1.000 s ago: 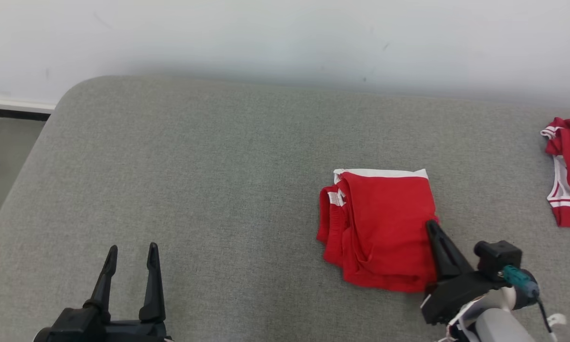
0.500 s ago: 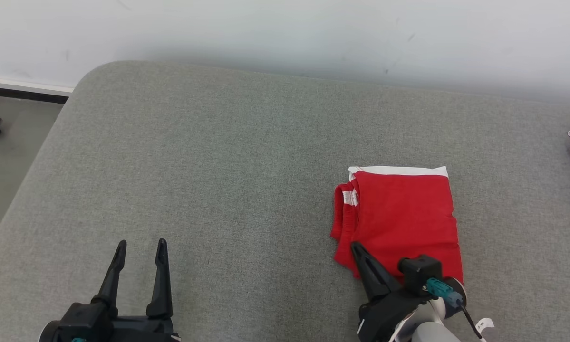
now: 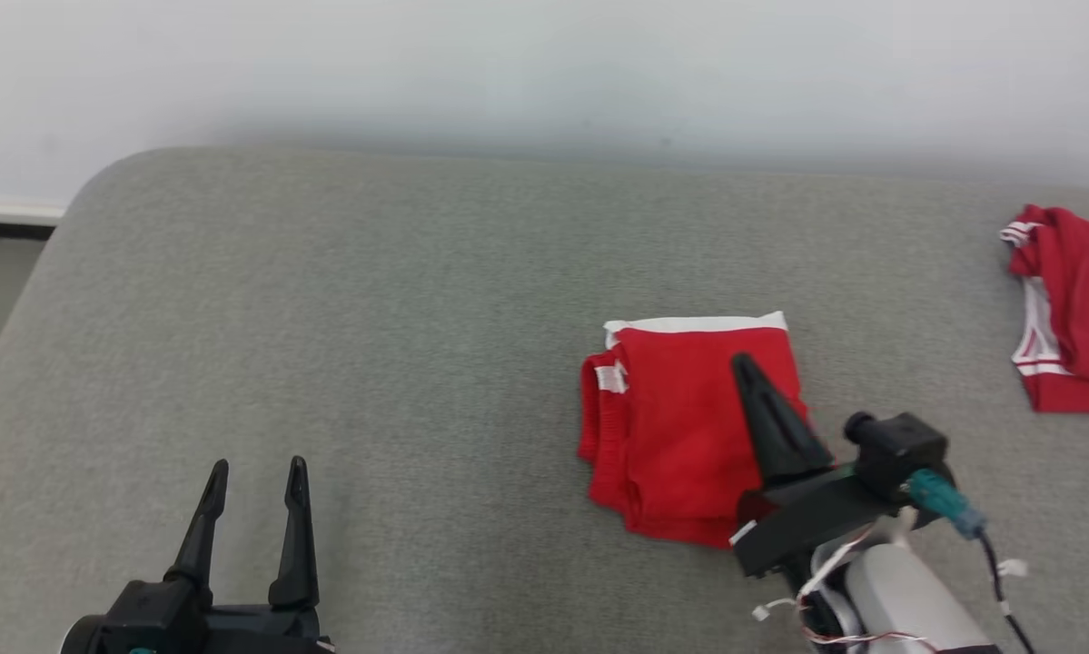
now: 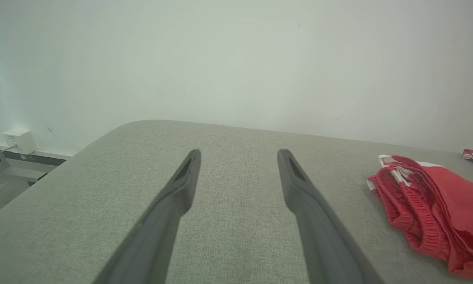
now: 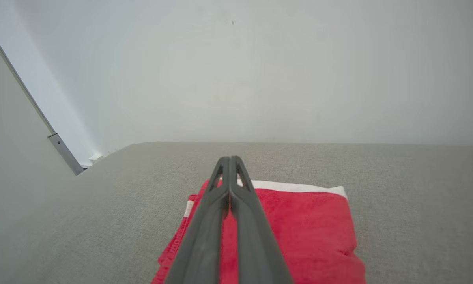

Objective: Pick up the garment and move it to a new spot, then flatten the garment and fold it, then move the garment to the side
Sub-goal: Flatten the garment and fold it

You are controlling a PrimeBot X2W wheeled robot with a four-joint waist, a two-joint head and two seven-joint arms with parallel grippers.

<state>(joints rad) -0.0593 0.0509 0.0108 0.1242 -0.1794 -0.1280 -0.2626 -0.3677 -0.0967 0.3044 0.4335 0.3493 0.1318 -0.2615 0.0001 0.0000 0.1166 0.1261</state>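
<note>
Toward four o'clock on the grey padded surface point(image 3: 371, 318), pointing across the folded red garment point(image 3: 680, 427) with the right tool point(image 3: 744, 363) pinched together; at seven o'clock, holding the left tool point(image 3: 258, 468) spread apart, empty.

Red knit garment point(image 3: 662, 427) (ribbed edge), coarse matt upholstery point(image 3: 371, 318)

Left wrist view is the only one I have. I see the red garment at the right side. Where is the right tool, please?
Observer: The right tool is over the folded garment, its tip past the middle.
Operator: Is it open or shut?
Observer: Shut: in the right wrist view its fingers meet at the tips.
Operator: The red piece far right, is it folded?
Observer: Yes, the second garment lies folded, white stripes showing, apart from the other one.
</note>
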